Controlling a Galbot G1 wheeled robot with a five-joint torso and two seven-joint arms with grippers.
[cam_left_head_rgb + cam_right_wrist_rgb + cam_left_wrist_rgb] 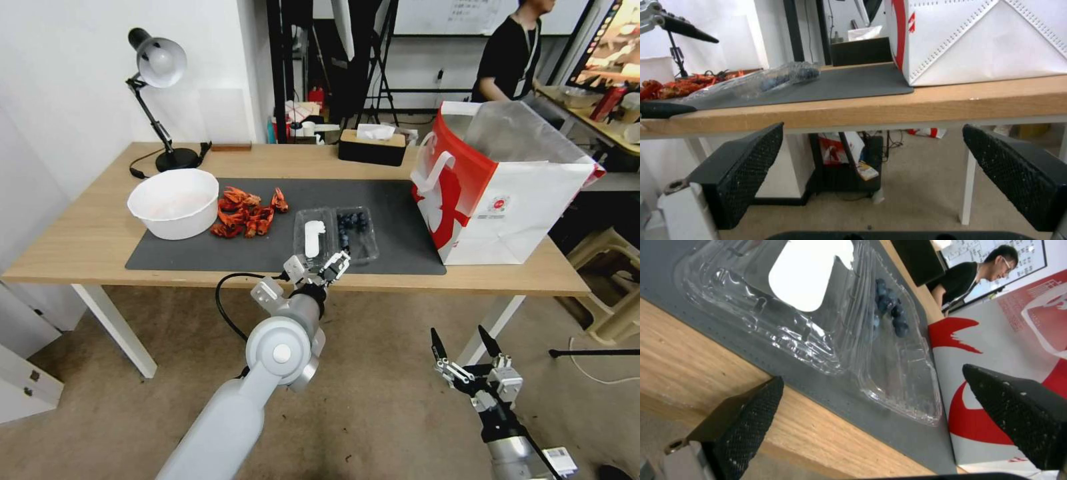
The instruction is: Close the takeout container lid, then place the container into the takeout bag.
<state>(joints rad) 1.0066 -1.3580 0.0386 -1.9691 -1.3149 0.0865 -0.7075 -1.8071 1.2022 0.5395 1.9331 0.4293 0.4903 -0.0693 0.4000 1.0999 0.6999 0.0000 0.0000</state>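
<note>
The takeout container (337,233) lies open and flat on the grey mat (200,257), near the table's front edge. Its lid (312,239), with the white label, is the left half; the right half (357,230) holds blueberries. My left gripper (320,267) hovers open just in front of the container's near edge. In the left wrist view, the container (831,323) lies close beyond the open left gripper (871,373). The red-and-white takeout bag (500,193) stands open at the table's right end. My right gripper (467,347) hangs open below table height, in front of the bag (978,40).
A white bowl (173,202) and a pile of red crayfish (247,212) sit on the mat's left part. A desk lamp (157,100) and a black tissue box (371,147) stand along the back. The wooden table front edge (907,106) runs above the right gripper (872,128).
</note>
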